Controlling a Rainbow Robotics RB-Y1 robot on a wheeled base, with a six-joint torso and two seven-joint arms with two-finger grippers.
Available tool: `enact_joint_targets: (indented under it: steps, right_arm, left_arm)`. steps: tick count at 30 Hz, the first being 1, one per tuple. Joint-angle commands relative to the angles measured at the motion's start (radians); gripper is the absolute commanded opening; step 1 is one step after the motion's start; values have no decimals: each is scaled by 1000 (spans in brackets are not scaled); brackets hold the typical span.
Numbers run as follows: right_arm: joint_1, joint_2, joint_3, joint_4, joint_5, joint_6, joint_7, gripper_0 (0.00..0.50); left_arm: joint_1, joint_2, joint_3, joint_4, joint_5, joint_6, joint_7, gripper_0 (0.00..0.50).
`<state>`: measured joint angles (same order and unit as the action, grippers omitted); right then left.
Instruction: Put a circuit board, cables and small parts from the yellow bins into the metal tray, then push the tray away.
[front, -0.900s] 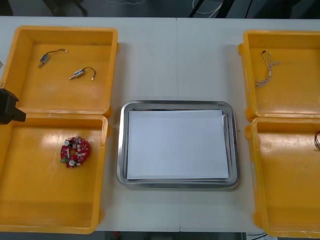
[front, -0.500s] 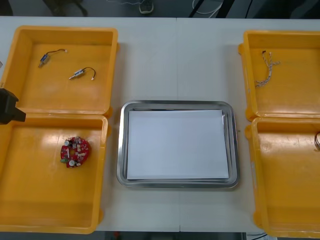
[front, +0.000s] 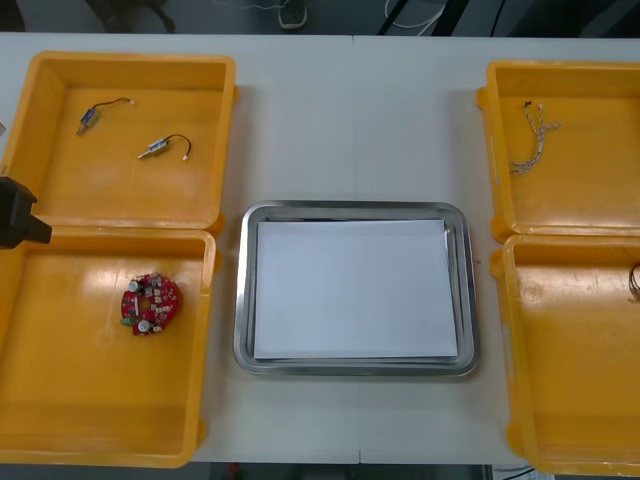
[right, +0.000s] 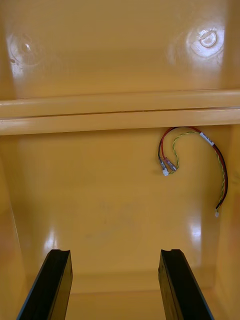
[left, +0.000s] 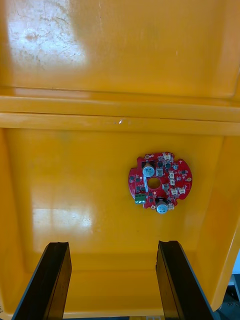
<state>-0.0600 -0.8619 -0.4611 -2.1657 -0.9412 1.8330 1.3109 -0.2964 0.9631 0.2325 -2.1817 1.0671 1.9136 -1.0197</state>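
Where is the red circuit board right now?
In the front view, the circuit board lies in the near left yellow bin, left of the metal tray.

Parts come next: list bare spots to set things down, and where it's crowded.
Metal tray: all bare. Table beyond it, between far left bin and far right bin: bare. Near left bin, open left gripper above: bare except the circuit board. Near right bin, open right gripper above: bare except the red and yellow cable. Nowhere crowded.
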Motion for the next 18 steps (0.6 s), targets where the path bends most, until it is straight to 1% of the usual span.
enact_joint_targets:
  steps: [1,18]
  right_arm:
    - [-4,-40,-24,-26,-8,-3,-13,500]
    - [-4,-40,-24,-26,-8,-3,-13,500]
  left_arm:
    - [16,43,30,-24,7,6,-77,500]
    - [16,43,30,-24,7,6,-77,500]
